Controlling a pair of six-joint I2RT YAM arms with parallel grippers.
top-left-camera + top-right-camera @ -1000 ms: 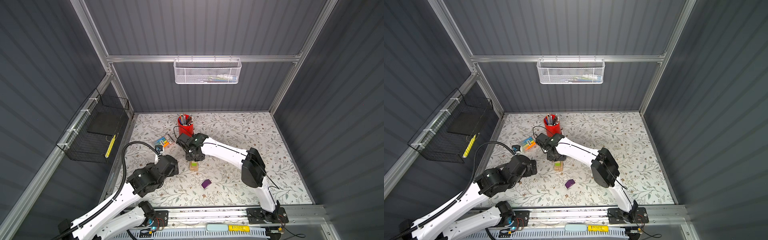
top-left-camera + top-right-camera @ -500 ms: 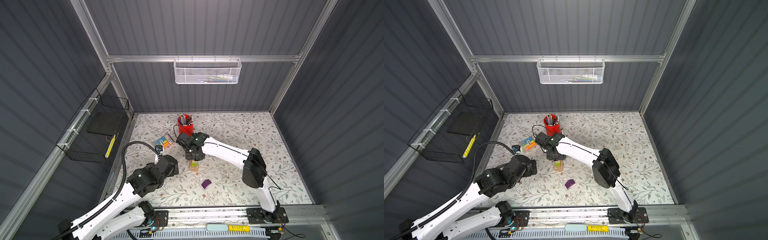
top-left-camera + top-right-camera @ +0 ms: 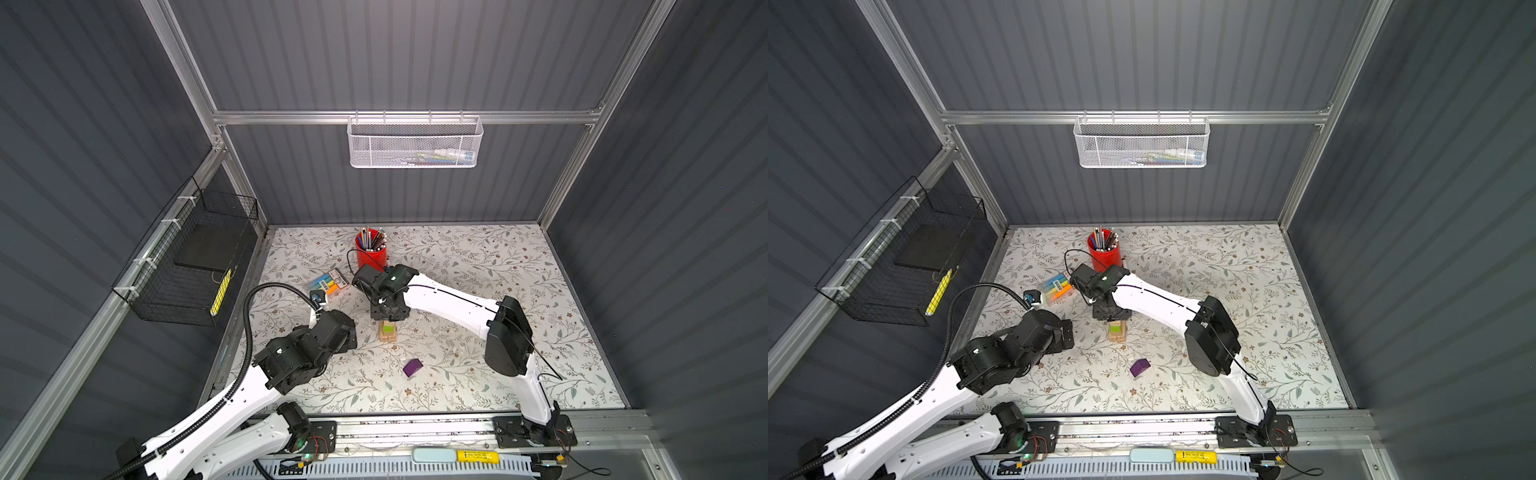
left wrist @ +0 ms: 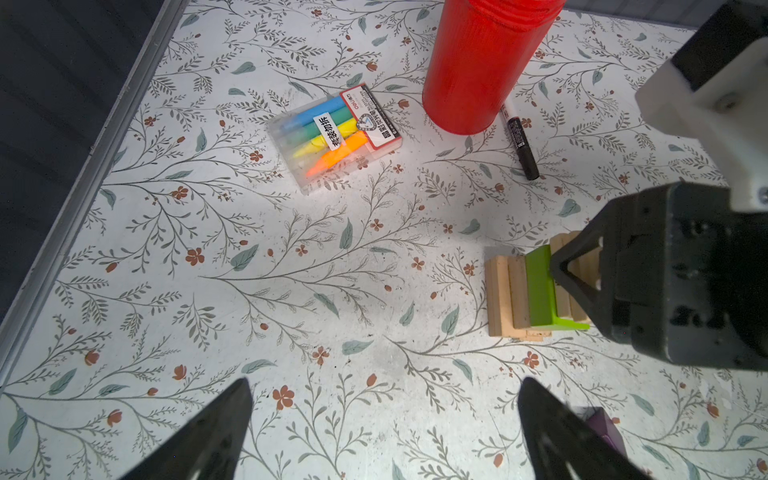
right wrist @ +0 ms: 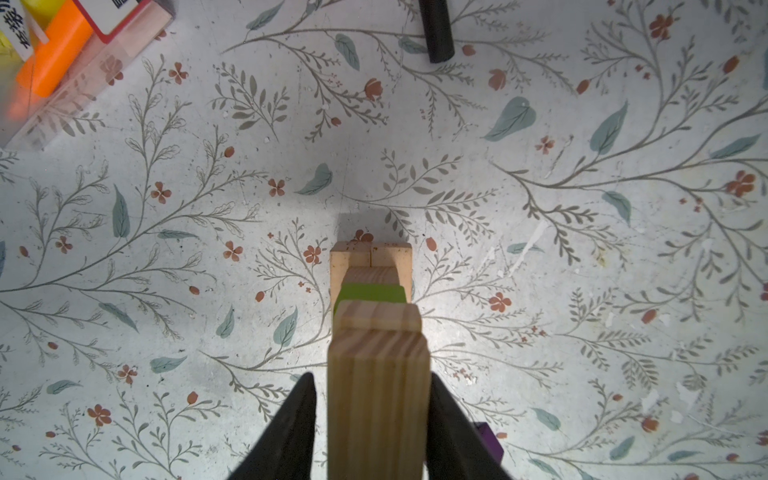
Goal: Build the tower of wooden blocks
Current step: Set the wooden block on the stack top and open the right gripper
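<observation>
The tower [image 3: 387, 337] is a low stack of pale, grained planks in crossed layers, with a green block [image 4: 539, 286] lying along its top; it stands on the floral table [image 3: 478, 257], in front of the red cup [image 3: 371, 259] and right under the right gripper [image 5: 371, 376]; the purple block [image 3: 412, 368] lies on the table well apart from it, nearer the front rail. The right gripper's fingers are partly closed on a pale plank [image 5: 378, 399], one finger against each long side; the plank hangs over the tower in line with the green block; whether it touches the stack I cannot tell. The left gripper [image 4: 384, 382] hovers beside the tower, its fingers spread as wide as they go and nothing between them. Against a second ago almost nothing differs; tower, purple block and left arm lie as they did; the right gripper stays over the stack with the plank, and only its arm's elbow looks slightly shifted.
</observation>
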